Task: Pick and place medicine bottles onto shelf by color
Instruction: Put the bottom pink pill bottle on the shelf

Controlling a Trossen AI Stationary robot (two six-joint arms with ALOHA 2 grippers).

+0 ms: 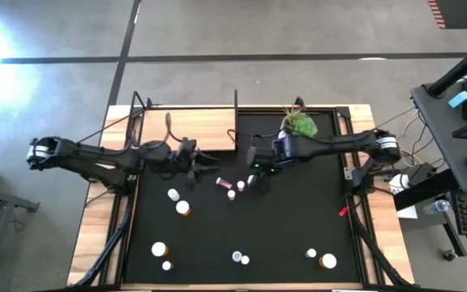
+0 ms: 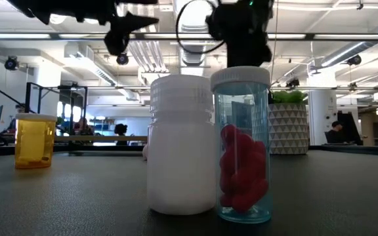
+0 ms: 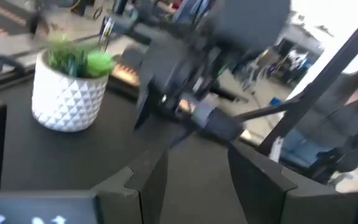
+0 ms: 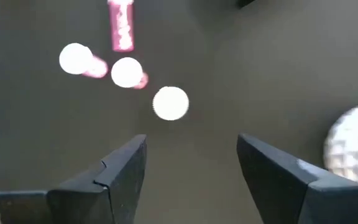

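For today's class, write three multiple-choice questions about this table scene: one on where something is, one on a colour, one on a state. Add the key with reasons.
1. Where does the potted plant stand?
A. At the mat's far edge, by the right arm
B. On the wooden shelf
C. At the mat's near edge

2. What colour are the pills in the clear bottle closest to the low camera?
A. Yellow
B. Red
C. Blue

3. How is the right gripper?
A. Shut on a bottle
B. Open and empty
C. Shut on the plant

Key: 1 A, the overhead view shows the plant at the far edge beside the right arm. 2 B, red pills show through the clear wall. 3 B, its wrist view shows the fingers apart with only mat between them.
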